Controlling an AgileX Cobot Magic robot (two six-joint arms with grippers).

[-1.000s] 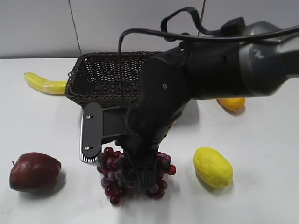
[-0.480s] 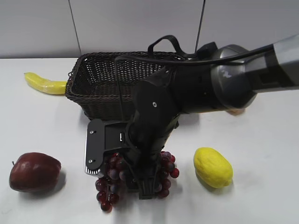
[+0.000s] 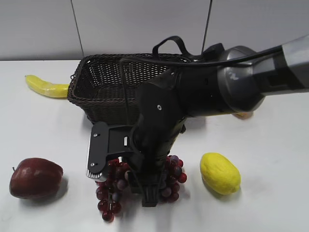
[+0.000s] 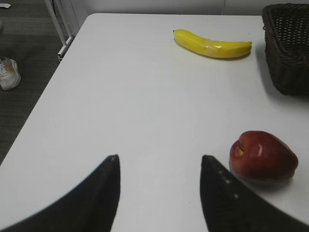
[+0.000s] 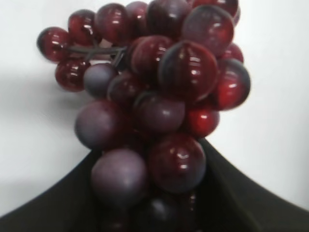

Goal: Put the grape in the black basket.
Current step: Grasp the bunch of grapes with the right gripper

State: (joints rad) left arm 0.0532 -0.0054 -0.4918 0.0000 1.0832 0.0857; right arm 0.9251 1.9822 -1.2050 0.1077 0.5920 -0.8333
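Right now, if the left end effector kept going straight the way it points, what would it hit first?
Probably nothing soon: bare table lies ahead of the open left end effector. The apple sits off to the right, the banana farther on; depth is unclear.

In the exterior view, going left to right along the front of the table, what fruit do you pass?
Dark red apple → grape bunch, with the right end effector down on it → yellow lemon. The banana and black basket lie farther back, so they are left out.

dark red-purple grape (image 3: 116, 186), brown-black woven basket (image 3: 104, 79), yellow banana (image 3: 46, 87).
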